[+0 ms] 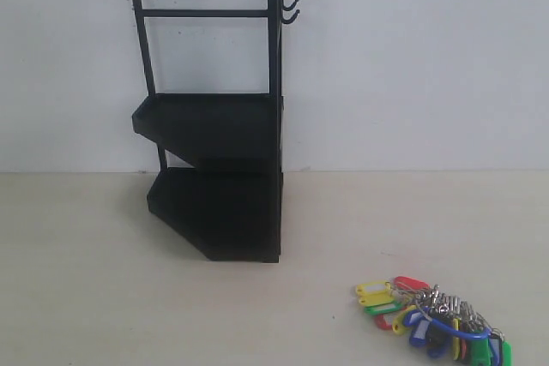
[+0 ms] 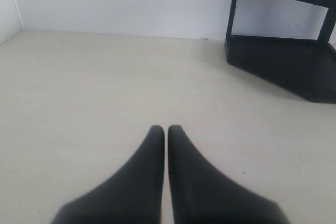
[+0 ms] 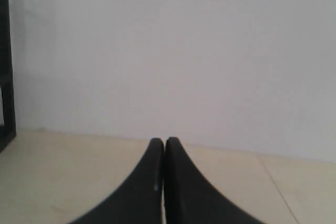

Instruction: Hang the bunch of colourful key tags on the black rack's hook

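The colourful key tag bunch (image 1: 433,319) lies flat on the table at the front right, its yellow, red, green and blue tags spread round silver rings and a blue loop. The black rack (image 1: 214,126) stands upright against the white wall, with two small hooks (image 1: 290,10) at its upper right. Neither gripper shows in the exterior view. My left gripper (image 2: 166,128) is shut and empty over bare table, the rack's lower tier (image 2: 283,59) ahead of it. My right gripper (image 3: 164,141) is shut and empty, facing the wall, with a rack edge (image 3: 5,61) at the side.
A white wall (image 1: 412,66) backs the pale wooden table (image 1: 86,280). A second wall meets the table at a corner (image 2: 10,9) in the left wrist view.
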You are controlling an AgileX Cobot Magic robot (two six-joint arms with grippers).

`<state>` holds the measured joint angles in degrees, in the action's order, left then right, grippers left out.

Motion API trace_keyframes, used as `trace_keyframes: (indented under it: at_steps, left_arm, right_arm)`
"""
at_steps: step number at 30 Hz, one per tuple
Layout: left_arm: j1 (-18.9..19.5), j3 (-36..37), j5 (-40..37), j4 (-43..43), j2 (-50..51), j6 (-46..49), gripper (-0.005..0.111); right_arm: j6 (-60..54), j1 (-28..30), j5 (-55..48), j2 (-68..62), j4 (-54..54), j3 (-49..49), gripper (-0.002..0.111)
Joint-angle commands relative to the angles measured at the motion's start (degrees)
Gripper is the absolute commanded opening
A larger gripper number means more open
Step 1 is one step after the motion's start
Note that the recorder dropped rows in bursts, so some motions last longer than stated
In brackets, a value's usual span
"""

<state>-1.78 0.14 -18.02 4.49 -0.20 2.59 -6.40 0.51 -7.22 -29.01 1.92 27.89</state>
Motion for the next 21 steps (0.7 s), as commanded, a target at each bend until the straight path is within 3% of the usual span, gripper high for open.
trace_keyframes:
  at_steps: [1, 11, 17, 21]
  left_arm:
    - [0.2, -0.1, 0.4, 0.4, 0.2, 0.0, 0.004]
    - [0.2, -0.1, 0.4, 0.4, 0.2, 0.0, 0.004]
    - [0.2, -0.1, 0.4, 0.4, 0.2, 0.0, 0.004]
    - [0.2, -0.1, 0.4, 0.4, 0.2, 0.0, 0.004]
  right_arm:
    - [-2.3, -0.1, -8.8, -8.9, 0.0, 3.0, 0.0]
    - [-21.3, -1.7, -42.5, -31.4, -3.2, 27.7, 0.0]
    - [-41.3, -2.6, -48.6, -41.7, -14.8, 36.4, 0.0]
    - [-46.7, -8.1, -49.9, -47.5, -15.4, 38.0, 0.0]
